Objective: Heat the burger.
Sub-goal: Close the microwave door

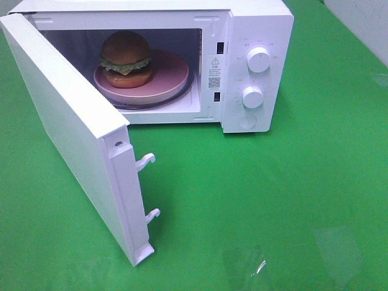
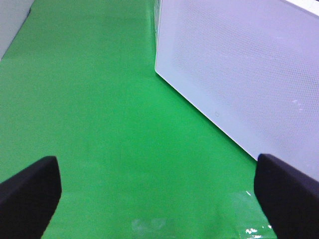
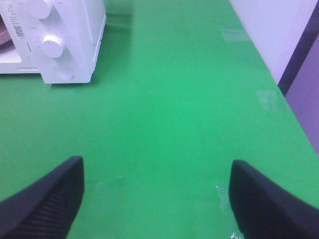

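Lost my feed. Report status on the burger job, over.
Left gripper and right gripper open, empty, above green mat. Burger on pink plate inside microwave. Door wide open, needs shutting.

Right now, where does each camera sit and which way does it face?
Exterior high: up high, looking down into the open microwave holding the burger; no arm shows.
Left wrist: just behind the open left gripper, facing the door.
Right wrist: just behind the open right gripper, facing the knobs.
Shared: exterior high and right wrist both show the knobs.
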Action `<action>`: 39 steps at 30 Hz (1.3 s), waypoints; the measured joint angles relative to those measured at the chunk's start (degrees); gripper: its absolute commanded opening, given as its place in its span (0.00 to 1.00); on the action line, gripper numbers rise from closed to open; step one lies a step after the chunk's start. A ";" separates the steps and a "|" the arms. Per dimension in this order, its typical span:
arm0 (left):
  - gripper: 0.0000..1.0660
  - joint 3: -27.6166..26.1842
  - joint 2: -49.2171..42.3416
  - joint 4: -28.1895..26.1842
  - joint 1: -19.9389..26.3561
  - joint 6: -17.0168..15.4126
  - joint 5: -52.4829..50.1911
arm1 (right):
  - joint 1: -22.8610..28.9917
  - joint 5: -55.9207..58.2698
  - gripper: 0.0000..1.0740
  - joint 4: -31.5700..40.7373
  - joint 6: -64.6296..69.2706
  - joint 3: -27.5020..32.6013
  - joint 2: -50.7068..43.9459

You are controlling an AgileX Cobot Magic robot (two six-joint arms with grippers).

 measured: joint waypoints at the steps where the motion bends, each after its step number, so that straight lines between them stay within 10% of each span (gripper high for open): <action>1: 0.94 0.00 0.00 0.00 0.00 0.00 0.00 | 0.00 0.00 0.71 0.00 0.00 0.00 0.00; 27: 0.91 -1.09 0.52 -0.06 0.00 -0.34 -1.49 | 0.00 0.00 0.71 0.00 0.00 0.00 0.00; 39: 0.49 -1.78 12.83 0.23 0.00 -0.40 -20.45 | 0.00 0.00 0.71 0.00 0.00 0.00 0.00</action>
